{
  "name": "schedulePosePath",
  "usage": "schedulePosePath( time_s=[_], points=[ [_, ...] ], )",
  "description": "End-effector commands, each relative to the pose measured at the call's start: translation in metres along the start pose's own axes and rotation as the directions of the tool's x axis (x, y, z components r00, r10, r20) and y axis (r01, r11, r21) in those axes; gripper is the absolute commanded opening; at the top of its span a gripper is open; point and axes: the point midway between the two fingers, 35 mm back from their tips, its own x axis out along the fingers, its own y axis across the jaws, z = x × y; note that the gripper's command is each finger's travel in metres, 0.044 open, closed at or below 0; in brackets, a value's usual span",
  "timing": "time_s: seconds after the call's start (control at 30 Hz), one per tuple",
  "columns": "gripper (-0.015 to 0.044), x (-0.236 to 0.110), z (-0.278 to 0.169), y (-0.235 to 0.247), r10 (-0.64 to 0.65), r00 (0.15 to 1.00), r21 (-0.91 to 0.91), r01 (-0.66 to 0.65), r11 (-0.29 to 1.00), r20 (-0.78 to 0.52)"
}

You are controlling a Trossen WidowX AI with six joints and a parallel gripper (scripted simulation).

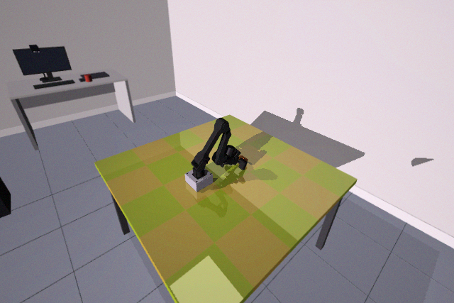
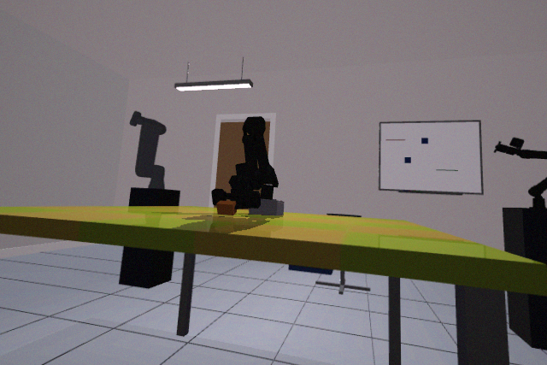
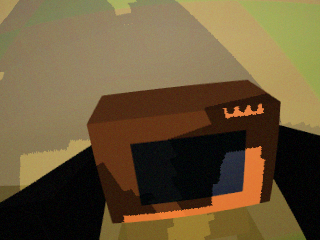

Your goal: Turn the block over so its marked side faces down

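An orange-brown block (image 1: 240, 158) (image 2: 226, 207) (image 3: 180, 150) sits between my fingers, low at the table (image 1: 256, 226) (image 2: 308, 241). In the wrist view its face toward the camera carries a large dark square mark. My gripper (image 1: 240, 162) (image 2: 226, 204) (image 3: 184, 146) is shut on the block; its black fingers flank the block left and right in the wrist view. In the exterior view the block's underside looks level with the table top. I cannot tell whether it touches.
The arm's grey base (image 1: 198, 179) (image 2: 267, 207) stands on the checkered green and tan table. A white wall lies behind the table. A desk with a monitor (image 1: 42, 60) stands far off to the left.
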Motion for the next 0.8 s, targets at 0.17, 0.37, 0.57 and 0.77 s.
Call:
schedulePosePath(
  time_s=[0.17,0.37,0.57,0.77],
  points=[
    [0.0368,-0.0002,0.0009,0.0007,0.005,1.000,0.005,-0.005,1.000,0.005],
    [0.0440,-0.0002,0.0009,0.0007,0.005,1.000,0.005,-0.005,1.000,0.005],
    [0.0440,-0.0002,0.0009,0.0007,0.005,1.000,0.005,-0.005,1.000,0.005],
    [0.0440,-0.0002,0.0009,0.0007,0.005,1.000,0.005,-0.005,1.000,0.005]
  ],
)
